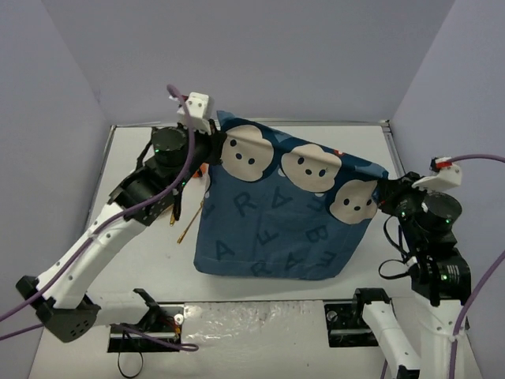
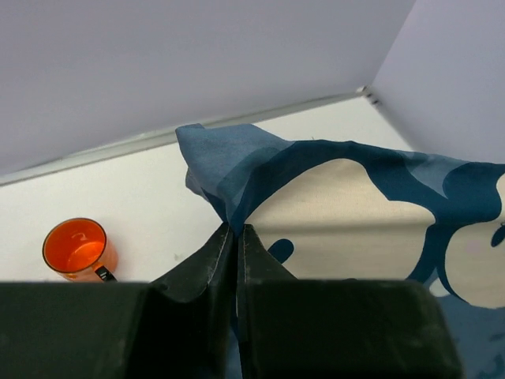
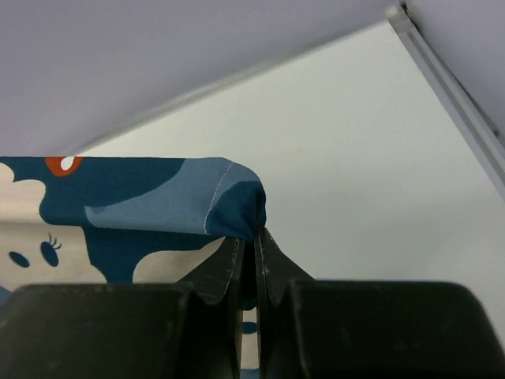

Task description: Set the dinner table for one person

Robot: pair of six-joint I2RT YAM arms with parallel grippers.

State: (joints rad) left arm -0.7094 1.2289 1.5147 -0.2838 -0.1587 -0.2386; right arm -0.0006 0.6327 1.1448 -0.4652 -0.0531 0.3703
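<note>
A dark blue cloth (image 1: 276,221) printed with letters and cream mouse faces hangs stretched between both grippers above the white dinner table (image 1: 134,260). At the cloth's upper left corner my left gripper (image 1: 211,150) is shut on the fabric. The left wrist view shows that corner (image 2: 229,178) bunched at the fingertips of the left gripper (image 2: 235,229). My right gripper (image 1: 384,189) is shut on the upper right corner. In the right wrist view the folded hem (image 3: 229,197) sits pinched in the right gripper (image 3: 256,237). The cloth's lower edge hangs down near the table's front.
An orange cup (image 2: 76,247) stands on the table behind and left of the cloth. Thin golden cutlery (image 1: 188,227) lies on the table just left of the cloth. Pale lavender walls (image 1: 237,55) close in the back and both sides.
</note>
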